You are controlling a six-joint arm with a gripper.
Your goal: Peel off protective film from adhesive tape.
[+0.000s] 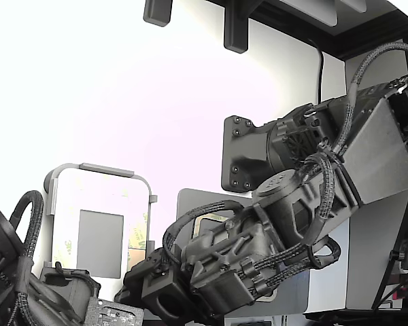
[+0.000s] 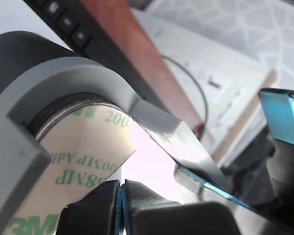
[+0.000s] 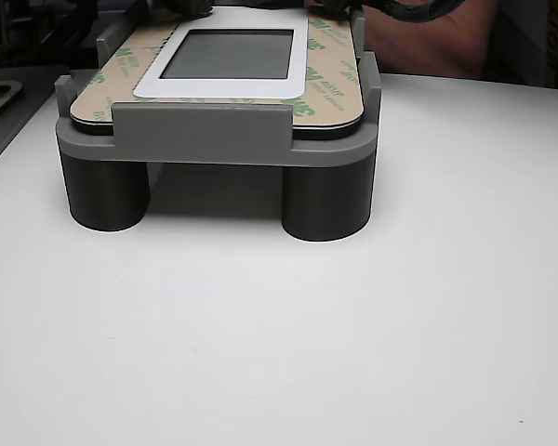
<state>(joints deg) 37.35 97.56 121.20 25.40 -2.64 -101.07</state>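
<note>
We see the hand [image 2: 121,208] with its dark ribbed fingertips [image 2: 142,198] pressed together at the edge of the pale-yellow translucent protective film [image 2: 83,156] printed with green logos; whether film sits between them we cannot tell. The film covers the light panel [image 3: 232,56] seated in the grey plastic cradle [image 3: 205,139] on the white worktop [image 3: 279,334].

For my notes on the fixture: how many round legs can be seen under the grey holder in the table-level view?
2. One round leg stands under the grey holder at this view's left, the other at its right. Further legs behind them may be hidden.
</note>
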